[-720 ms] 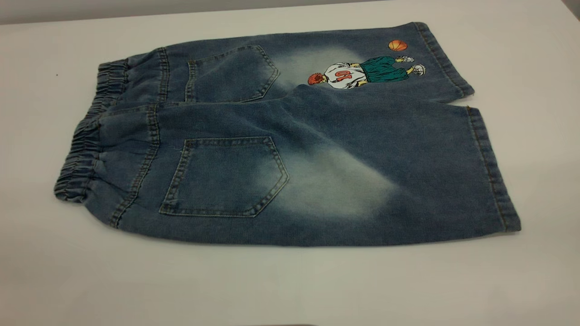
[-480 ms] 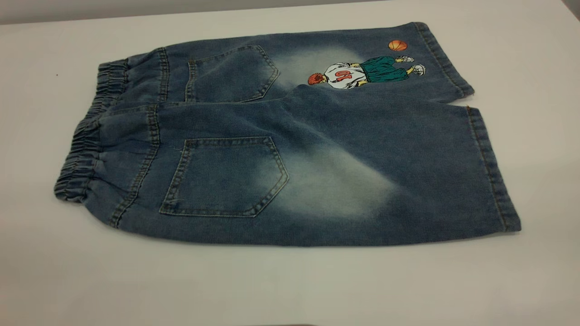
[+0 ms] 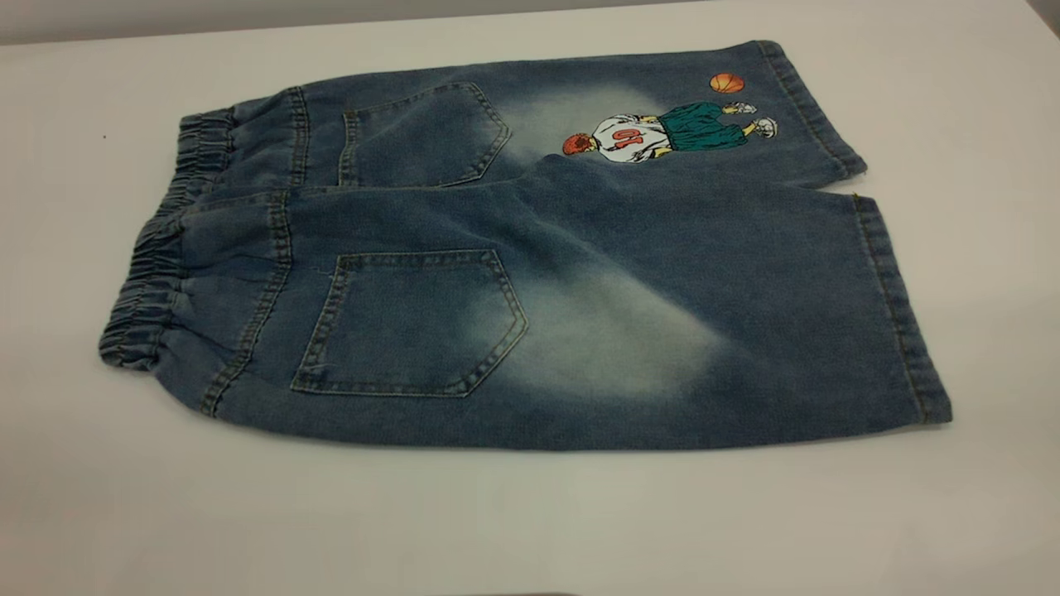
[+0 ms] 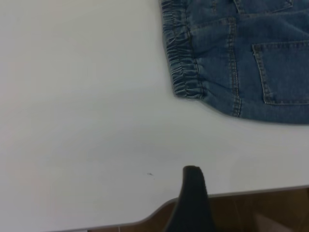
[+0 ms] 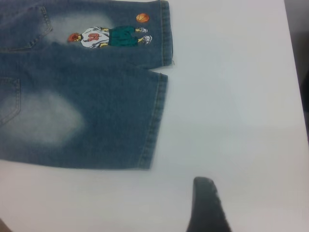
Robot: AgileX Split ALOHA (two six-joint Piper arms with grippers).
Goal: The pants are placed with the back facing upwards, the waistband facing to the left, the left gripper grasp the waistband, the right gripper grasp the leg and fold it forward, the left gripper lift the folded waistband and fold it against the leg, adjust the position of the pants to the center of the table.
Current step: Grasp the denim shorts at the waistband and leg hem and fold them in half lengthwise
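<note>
- The pants (image 3: 530,257) lie flat on the table (image 3: 530,530), waistband (image 3: 157,248) at the left — unmoved since earlier.
- Left gripper (image 4: 193,203) and right gripper (image 5: 206,205) hover off the cloth — finger spread cannot be told.

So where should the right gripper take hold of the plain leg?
Grip the leg at the near corner of its stitched hem, coming in from the right, off the bare table. That edge lies flat and free, pointing at the right gripper.
</note>
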